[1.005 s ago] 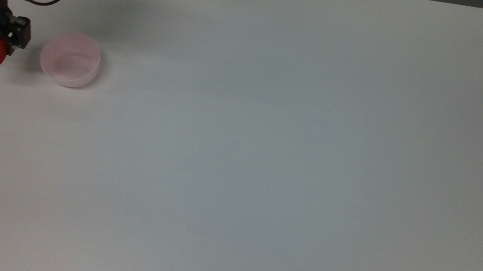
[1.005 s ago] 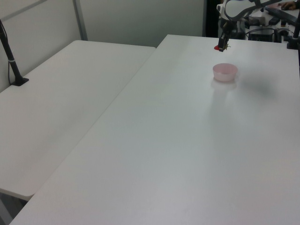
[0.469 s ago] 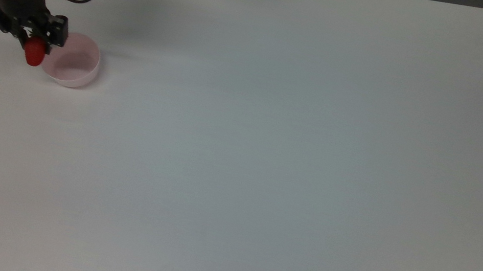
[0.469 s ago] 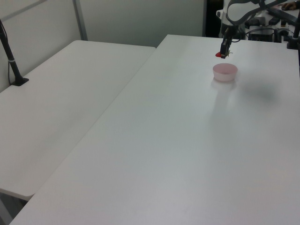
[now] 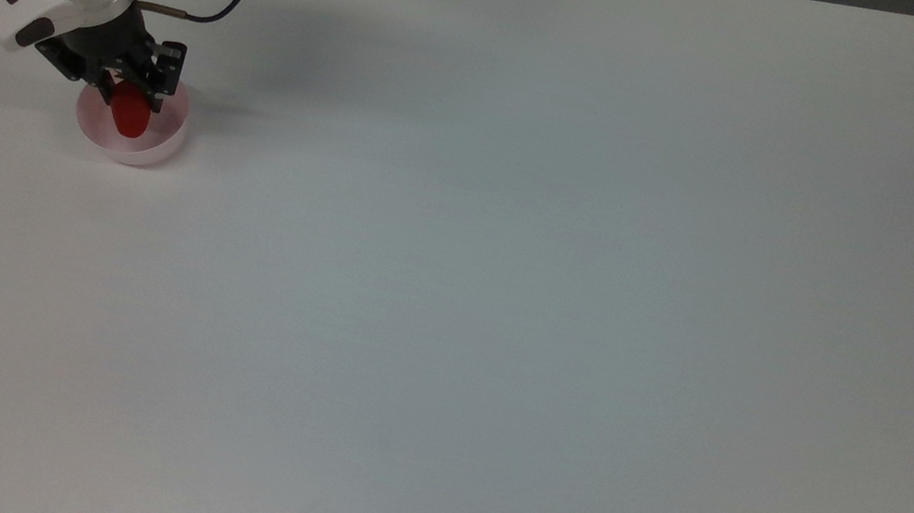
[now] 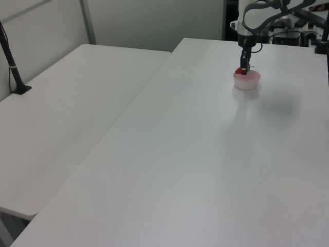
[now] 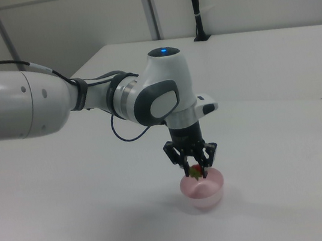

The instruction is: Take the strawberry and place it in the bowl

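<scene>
Top view: the gripper point(image 5: 131, 89), at the frame's left edge a second ago and at the bowl's rim half a second ago, now hangs over the bowl point(image 5: 157, 144) in the upper left of the frame. Its fingers are opening around the strawberry point(image 5: 129, 114), a glossy red, elongated fruit lying within the bowl's round outline. The bowl is pale pink, smooth, with low straight sides, on a matte white table point(image 5: 505, 303).

Left view: in the upper right, the gripper point(image 6: 243, 68) points straight down at the bowl point(image 6: 248, 81), the strawberry point(image 6: 238, 71) at its rim.

Right view: at lower centre, the dark fingers open around the strawberry point(image 7: 195, 172) just above the bowl point(image 7: 204, 194); the gripper point(image 7: 193, 168) hangs below a glossy white arm point(image 7: 85, 101).
</scene>
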`<control>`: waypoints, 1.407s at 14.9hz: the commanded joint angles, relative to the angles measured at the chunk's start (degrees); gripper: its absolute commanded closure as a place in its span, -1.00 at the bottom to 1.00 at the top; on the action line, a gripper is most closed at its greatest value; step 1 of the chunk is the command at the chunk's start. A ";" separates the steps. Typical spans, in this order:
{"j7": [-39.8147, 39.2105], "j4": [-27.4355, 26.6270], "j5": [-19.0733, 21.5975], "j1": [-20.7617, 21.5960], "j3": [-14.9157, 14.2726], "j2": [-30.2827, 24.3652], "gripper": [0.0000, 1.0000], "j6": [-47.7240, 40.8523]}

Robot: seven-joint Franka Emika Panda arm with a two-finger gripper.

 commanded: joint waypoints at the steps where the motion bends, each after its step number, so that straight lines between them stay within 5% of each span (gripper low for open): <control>1: 0.52 -0.45 -1.14 0.39 -0.46 -3.94 -1.00 -5.94; 6: 1.40 2.98 -0.53 5.03 -0.28 -7.98 -1.00 -15.70; 14: 19.91 6.06 -1.31 17.60 -0.46 -15.27 -1.00 -25.02; 21: 26.36 5.88 -1.67 21.39 -1.08 -22.67 -1.00 -32.41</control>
